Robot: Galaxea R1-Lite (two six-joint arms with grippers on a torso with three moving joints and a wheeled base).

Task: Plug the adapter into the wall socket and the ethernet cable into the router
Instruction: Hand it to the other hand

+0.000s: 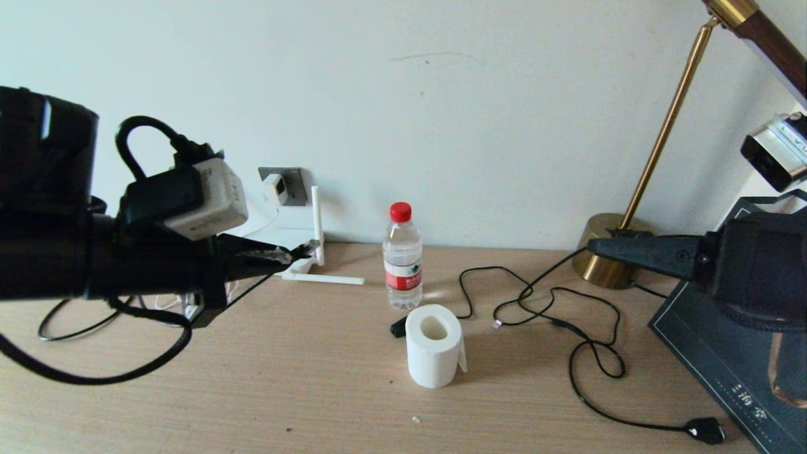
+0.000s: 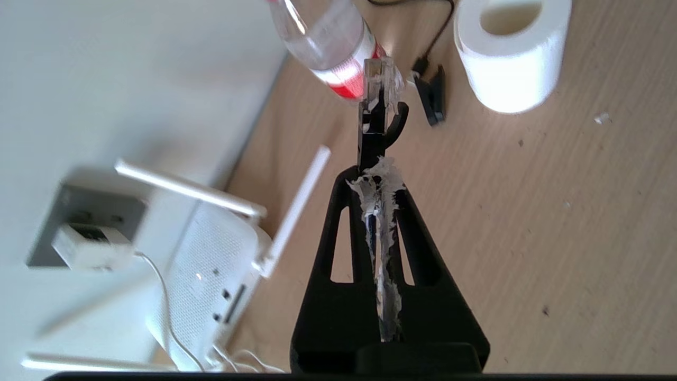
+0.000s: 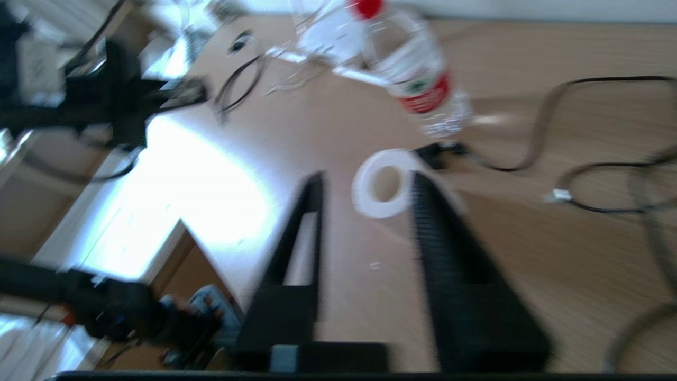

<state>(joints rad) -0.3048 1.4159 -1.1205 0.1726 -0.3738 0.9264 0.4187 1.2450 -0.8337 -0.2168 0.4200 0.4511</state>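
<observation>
**At the desk's left: left gripper pinching the ethernet plug**

At 9 o'clock in the head view, the left gripper [image 2: 378, 106] is pressed together on the ethernet cable [image 2: 376, 114]: black boot, clear ribbed tip poking past the white-smeared fingertips. The router [image 2: 209, 275], a flat perforated white shell with slim stick antennas, sits just beside it. The adapter [image 1: 275, 188], a white cube, is seated in the grey wall socket [image 1: 291, 183] at 10 o'clock. The right gripper [image 3: 365, 190], at 3 o'clock, is spread with nothing in it, above the desk near the paper roll [image 1: 434, 344].
</observation>
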